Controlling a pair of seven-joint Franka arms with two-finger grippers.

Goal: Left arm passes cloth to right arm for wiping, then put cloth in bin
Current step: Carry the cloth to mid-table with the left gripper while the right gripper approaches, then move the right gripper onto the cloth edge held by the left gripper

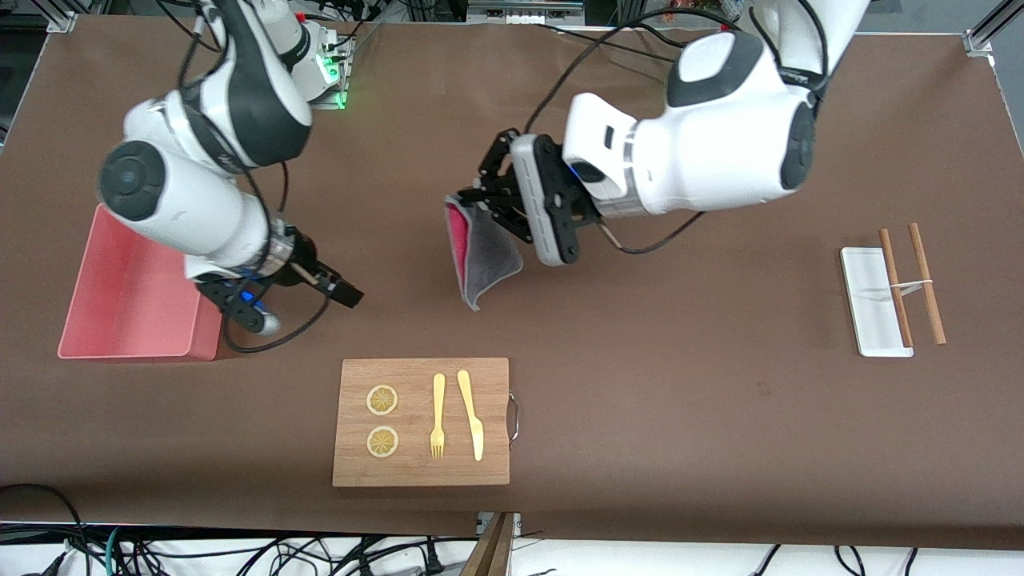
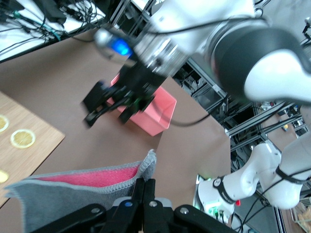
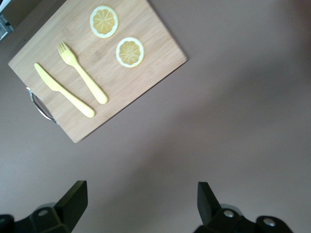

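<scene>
The left gripper [image 1: 480,194] pinches the cloth [image 1: 482,254] aloft over mid-table; the right gripper [image 1: 340,290], jaws wide, moves near the bin [image 1: 132,300], towards mid-table; handover, wiping, binning remain.

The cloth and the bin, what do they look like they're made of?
The cloth, held up in the left gripper: soft fabric, likely microfibre; fuzzy grey and pink faces, stitched edge, hanging limp. The bin: probably moulded plastic; smooth, evenly pink, thin straight walls.
</scene>
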